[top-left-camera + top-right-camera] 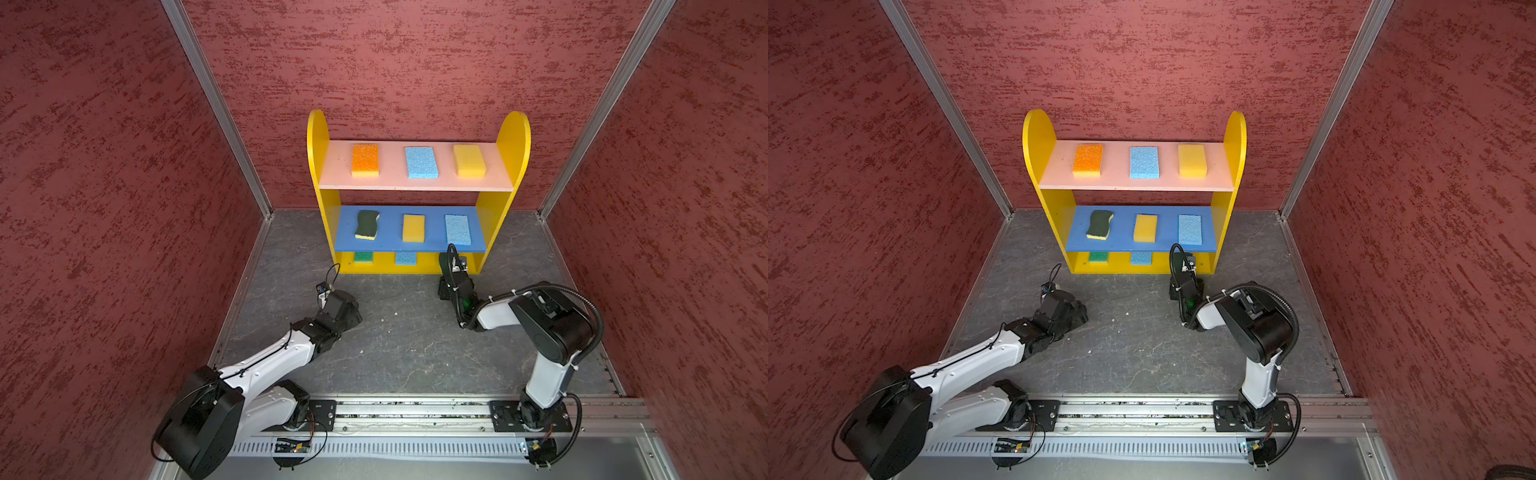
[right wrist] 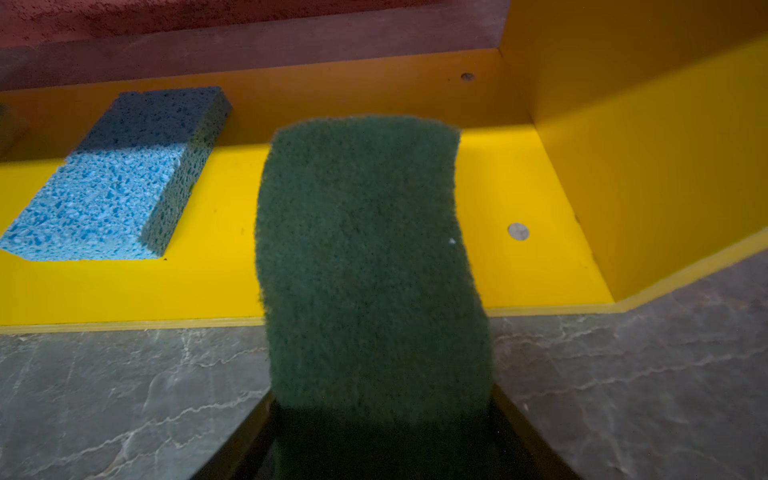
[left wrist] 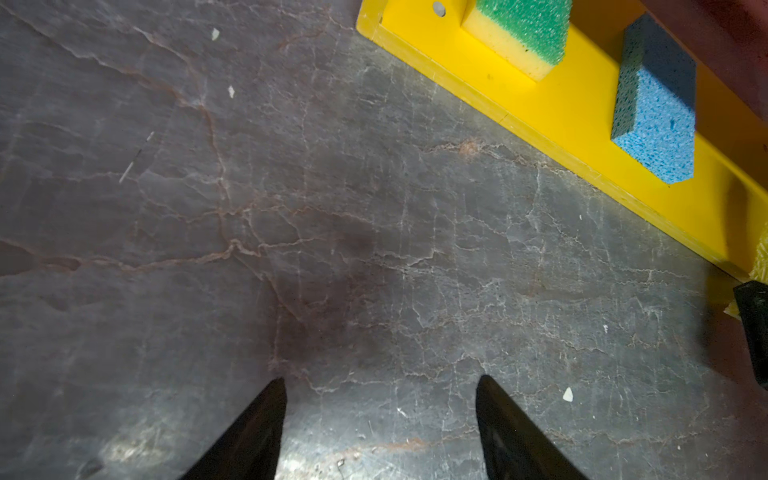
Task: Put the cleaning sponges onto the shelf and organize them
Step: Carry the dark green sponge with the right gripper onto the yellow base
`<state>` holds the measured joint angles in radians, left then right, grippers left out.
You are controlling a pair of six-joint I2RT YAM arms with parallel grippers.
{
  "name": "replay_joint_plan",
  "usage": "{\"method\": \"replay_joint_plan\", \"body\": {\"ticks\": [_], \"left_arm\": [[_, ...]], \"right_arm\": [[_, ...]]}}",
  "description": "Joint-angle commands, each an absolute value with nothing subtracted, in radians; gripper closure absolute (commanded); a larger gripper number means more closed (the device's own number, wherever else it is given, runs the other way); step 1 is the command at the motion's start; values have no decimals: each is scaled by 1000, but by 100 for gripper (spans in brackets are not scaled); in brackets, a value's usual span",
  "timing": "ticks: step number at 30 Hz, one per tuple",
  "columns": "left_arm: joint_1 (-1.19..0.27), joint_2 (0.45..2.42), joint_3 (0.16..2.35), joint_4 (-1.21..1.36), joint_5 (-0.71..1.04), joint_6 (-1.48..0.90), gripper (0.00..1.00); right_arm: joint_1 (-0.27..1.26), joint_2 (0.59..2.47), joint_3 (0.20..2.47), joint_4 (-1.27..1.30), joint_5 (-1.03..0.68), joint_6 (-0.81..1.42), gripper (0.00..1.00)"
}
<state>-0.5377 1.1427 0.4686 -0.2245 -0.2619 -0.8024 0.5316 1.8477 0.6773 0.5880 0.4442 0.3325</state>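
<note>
Dark-green scourer (image 2: 365,257) between right fingers (image 2: 517,442)

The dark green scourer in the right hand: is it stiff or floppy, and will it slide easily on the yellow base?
The dark green scourer sticks out from the right hand without visible sagging, so it is probably light and fairly firm. Its fuzzy, fibrous top suggests it is not slippery. Flat-sided, it should not roll.

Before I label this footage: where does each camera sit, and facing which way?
Both top views: high behind the arms, looking down at the shelf; both arms show.
Left wrist: low over the floor, facing the shelf's base; open left gripper shows.
Right wrist: facing the base; right gripper grips the dark green scourer.
Shared: both wrist views show the blue sponge.
</note>
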Motion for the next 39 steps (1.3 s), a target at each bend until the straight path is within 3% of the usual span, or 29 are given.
{"method": "replay_joint_plan", "body": {"ticks": [1, 18, 36, 39], "left_arm": [[-533, 1171, 497, -191, -257, -786, 27], [-534, 1236, 518, -159, -254, -777, 28], [-534, 1259, 523, -154, -256, -772, 28], [-536, 1266, 528, -152, -255, -771, 28]], "right_arm": [[516, 1861, 701, 664, 482, 297, 35], [483, 1911, 741, 690, 489, 294, 35], [465, 1955, 790, 625, 471, 308, 31], [462, 1956, 794, 618, 470, 311, 27]]}}
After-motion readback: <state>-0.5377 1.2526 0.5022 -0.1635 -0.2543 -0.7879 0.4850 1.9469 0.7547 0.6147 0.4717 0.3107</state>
